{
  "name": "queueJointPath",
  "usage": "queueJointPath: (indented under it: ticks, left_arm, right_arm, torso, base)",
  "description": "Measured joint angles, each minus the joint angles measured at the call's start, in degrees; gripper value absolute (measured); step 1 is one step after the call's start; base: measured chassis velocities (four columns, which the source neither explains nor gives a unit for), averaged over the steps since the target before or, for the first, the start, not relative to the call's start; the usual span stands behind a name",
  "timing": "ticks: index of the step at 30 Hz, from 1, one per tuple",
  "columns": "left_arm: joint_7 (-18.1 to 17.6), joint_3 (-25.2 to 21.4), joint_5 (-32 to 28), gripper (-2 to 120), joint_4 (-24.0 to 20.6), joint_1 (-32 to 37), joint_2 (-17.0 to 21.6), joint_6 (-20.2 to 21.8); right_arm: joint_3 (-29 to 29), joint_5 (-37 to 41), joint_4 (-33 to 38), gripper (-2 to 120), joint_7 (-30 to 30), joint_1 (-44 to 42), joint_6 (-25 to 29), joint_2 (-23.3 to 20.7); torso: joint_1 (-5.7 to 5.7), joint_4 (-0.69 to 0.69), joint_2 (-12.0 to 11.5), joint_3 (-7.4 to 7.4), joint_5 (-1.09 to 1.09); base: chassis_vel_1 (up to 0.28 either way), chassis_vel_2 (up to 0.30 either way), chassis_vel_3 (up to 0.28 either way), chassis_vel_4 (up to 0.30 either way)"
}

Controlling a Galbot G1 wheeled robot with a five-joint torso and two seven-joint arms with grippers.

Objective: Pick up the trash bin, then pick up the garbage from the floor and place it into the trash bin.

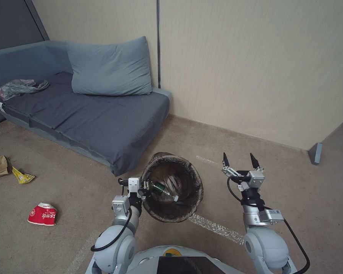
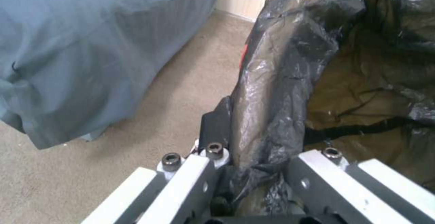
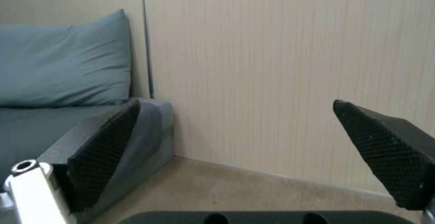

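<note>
In the head view the left tool [image 1: 144, 187] held the trash bin [image 1: 173, 186] by its rim, tilted off the floor with a clear bottle [image 1: 163, 190] inside, while a red-and-white cup [image 1: 42, 214], a yellow wrapper [image 1: 22, 176] and a tan paper bag [image 1: 0, 165] lay on the carpet well to the robot's left; the bin step looked done, and the next move called for turning toward that litter. The left wrist view showed the fingers [image 2: 217, 128] clamped on the dark liner [image 2: 276, 91] at the rim; the right wrist view showed the right tool [image 3: 236, 152] spread apart, holding nothing, facing the wall.

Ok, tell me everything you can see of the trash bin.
The trash bin is small and round, lined with a dark, crinkled, glossy bag folded over its rim. It is tilted with its mouth toward the head camera, in front of the sofa's corner. The left gripper clamps its rim on the robot's left side. A clear bottle with a green label lies inside.
</note>
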Motion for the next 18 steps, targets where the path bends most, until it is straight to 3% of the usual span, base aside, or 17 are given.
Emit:
queueJointPath:
  ticks: [18]
  left_arm:
    - [-1.08, 0.29, -1.0, 3, -1.24, 1.25, -0.41, 2.37]
  right_arm:
    - [0.46, -2.2, -3.3, 100, -0.71, 2.67, -0.72, 0.25]
  torso:
    - [0.0, 0.0, 0.0, 0.0, 0.0]
  base:
    - [0.021, 0.023, 0.023, 0.024]
